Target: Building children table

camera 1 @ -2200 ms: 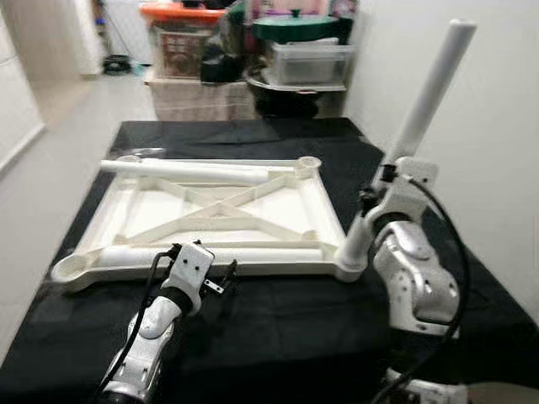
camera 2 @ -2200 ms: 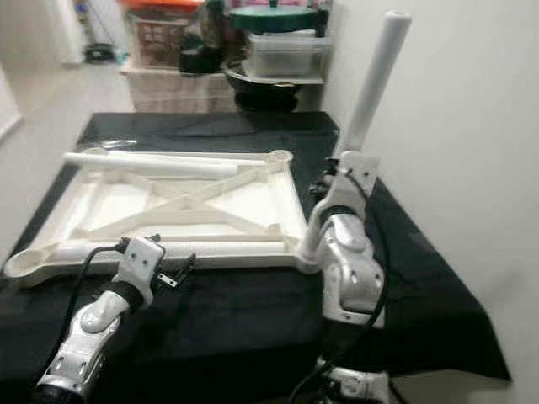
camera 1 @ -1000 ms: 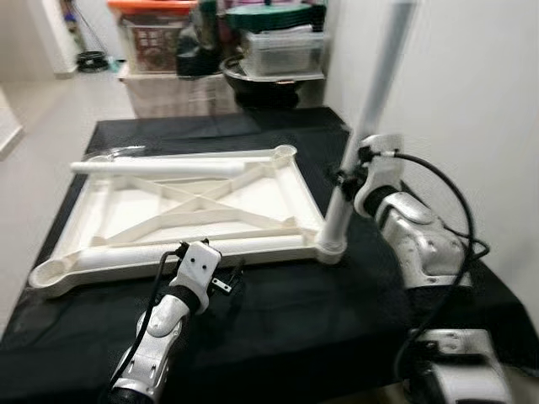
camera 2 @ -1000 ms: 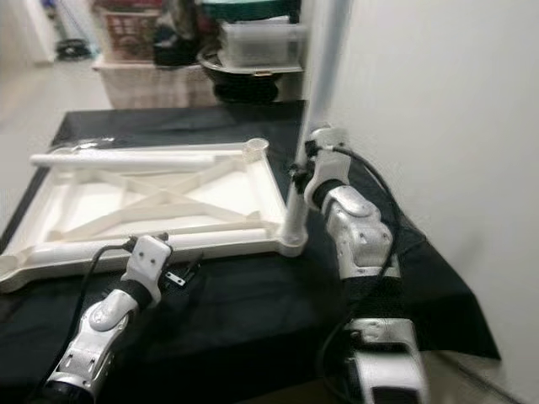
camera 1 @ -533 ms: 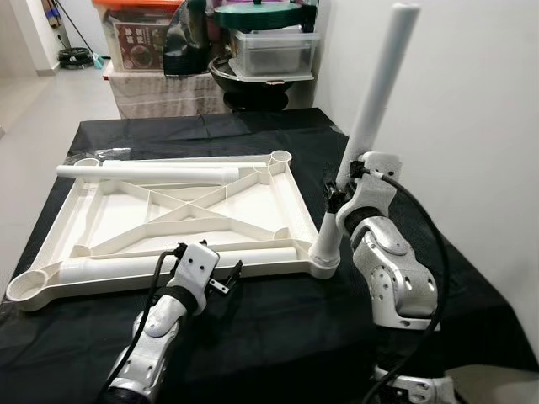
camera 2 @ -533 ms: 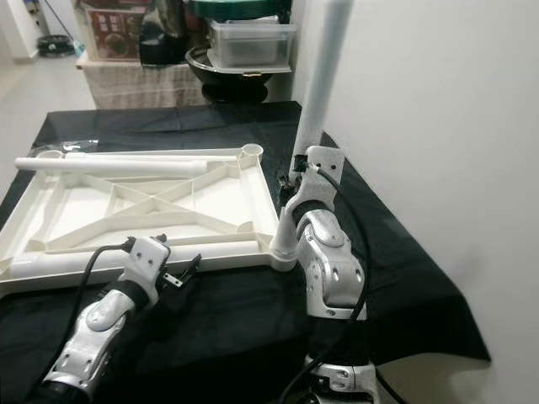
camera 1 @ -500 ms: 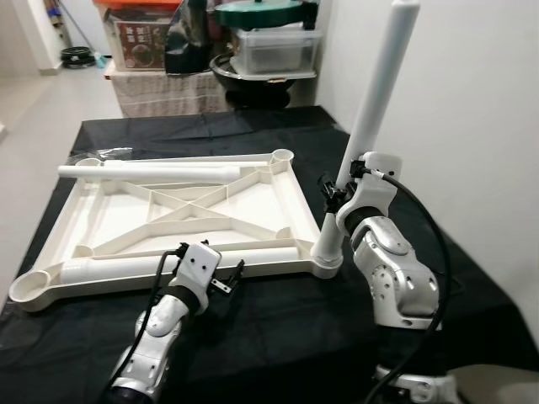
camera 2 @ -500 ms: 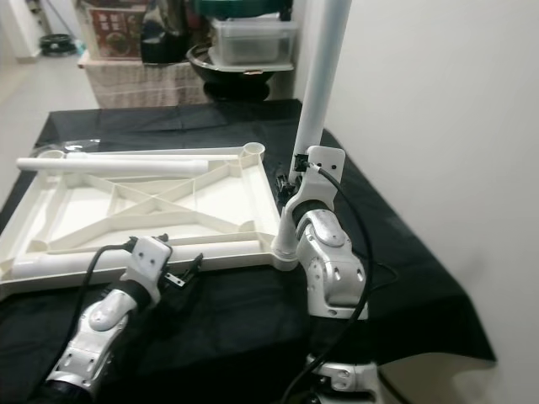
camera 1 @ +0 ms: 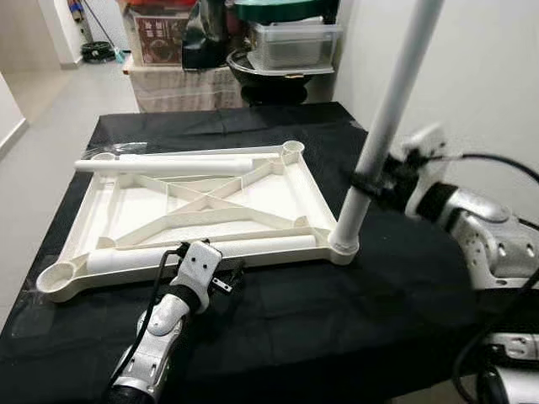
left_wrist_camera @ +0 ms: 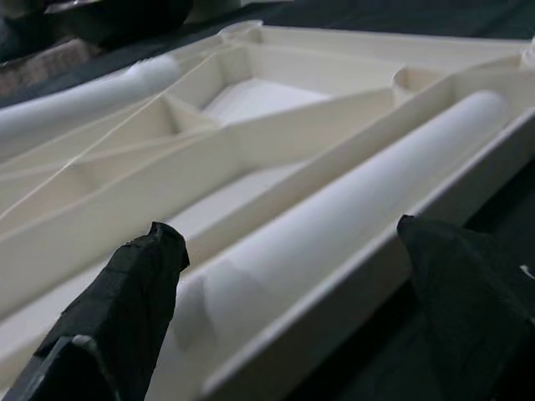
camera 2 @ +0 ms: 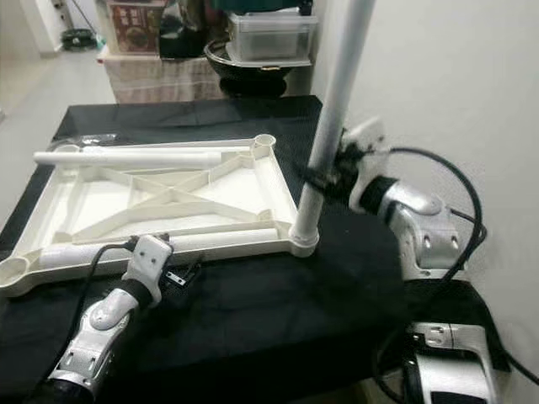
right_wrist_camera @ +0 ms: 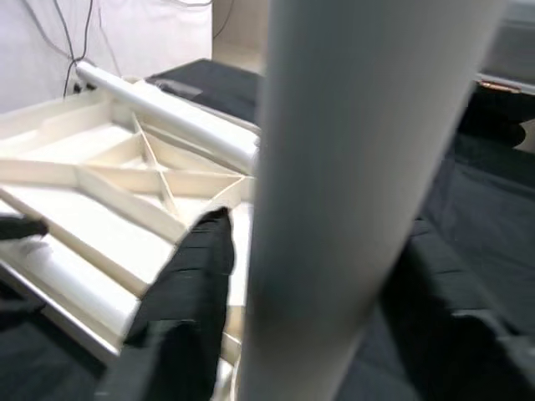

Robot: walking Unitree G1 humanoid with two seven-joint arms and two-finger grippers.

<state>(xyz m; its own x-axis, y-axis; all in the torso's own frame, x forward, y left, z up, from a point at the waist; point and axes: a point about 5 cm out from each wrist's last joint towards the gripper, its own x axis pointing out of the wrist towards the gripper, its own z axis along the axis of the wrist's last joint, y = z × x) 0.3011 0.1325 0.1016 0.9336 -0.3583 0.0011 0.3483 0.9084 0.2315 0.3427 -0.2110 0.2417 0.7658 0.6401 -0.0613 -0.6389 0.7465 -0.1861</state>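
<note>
Our right gripper (camera 1: 370, 181) hugged the standing leg (camera 1: 383, 135); our left gripper (camera 1: 226, 282) stayed wide. We should push straight down into the corner socket (camera 1: 342, 248).

cream tabletop frame (camera 1: 210, 206), white leg (camera 1: 383, 126), black cloth (camera 1: 337, 311)

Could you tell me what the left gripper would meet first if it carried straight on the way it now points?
Most likely the loose table leg lying along the near edge of the upturned tabletop; the open left gripper points at it, though the tabletop's near rim may come first.
</note>
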